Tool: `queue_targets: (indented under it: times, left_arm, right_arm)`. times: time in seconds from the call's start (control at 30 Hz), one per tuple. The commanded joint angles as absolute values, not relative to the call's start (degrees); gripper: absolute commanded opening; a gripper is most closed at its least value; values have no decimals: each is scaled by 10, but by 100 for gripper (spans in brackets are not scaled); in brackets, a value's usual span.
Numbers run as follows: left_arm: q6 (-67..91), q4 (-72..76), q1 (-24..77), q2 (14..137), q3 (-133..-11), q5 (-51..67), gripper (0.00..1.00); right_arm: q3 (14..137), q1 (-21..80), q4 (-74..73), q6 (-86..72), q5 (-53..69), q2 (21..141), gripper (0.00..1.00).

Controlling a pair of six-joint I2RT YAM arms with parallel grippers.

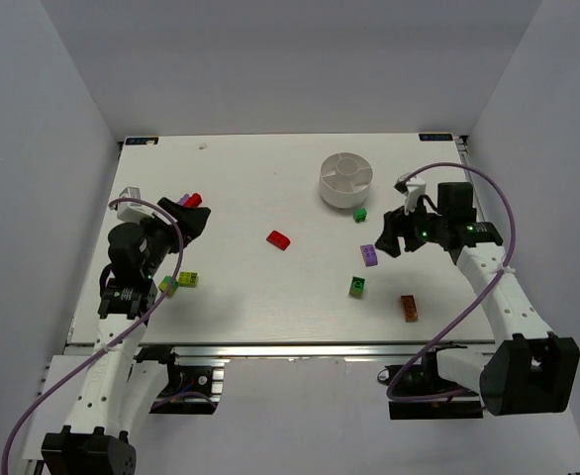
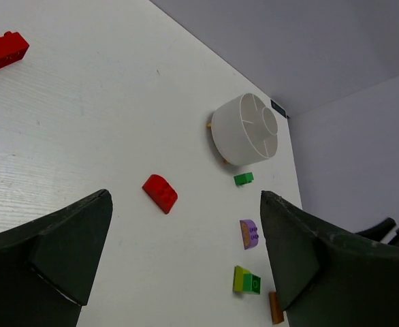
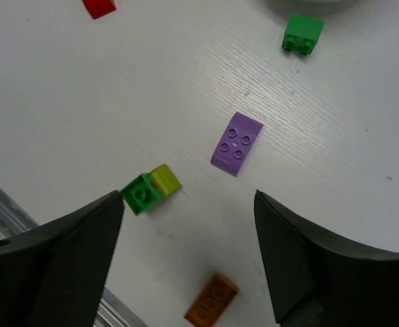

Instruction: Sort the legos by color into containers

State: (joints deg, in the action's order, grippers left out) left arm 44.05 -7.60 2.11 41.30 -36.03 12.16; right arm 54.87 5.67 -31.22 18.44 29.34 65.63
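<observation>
The right gripper (image 3: 188, 201) hangs near the purple brick (image 3: 236, 143), fingers apart and holding nothing — likely lining up to grab it. The round white dish (image 1: 347, 180) waits between 11 and 12 o'clock from that brick; no brick shows inside. The left gripper (image 1: 186, 213) is wide apart too, empty, beside a red brick (image 1: 193, 199) at the table's (image 1: 250, 317) 9 o'clock side.

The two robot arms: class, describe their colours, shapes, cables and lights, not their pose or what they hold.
The left arm and the right arm both have white links with black joints and black bases. A purple cable loops along each arm. The right arm's black wrist shows small green lights. In the wrist views, each gripper's fingers are dark, broad wedges.
</observation>
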Motion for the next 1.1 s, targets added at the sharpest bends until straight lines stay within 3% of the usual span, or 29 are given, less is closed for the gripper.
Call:
queue_targets:
  times: [0.0, 0.37, 0.7, 1.07]
  left_arm:
    - [427, -98, 22, 409, -374, 141, 98]
    - [445, -98, 22, 410, -358, 144, 98]
    - [454, -101, 22, 388, -342, 120, 98]
    - [461, -103, 22, 387, -328, 110, 98]
  right_arm:
    - [527, 57, -266, 99, 283, 689, 89]
    - [521, 78, -60, 24, 258, 844, 88]
    - [637, 89, -11, 33, 189, 1031, 79]
    - [736, 100, 15, 45, 178, 1119, 68]
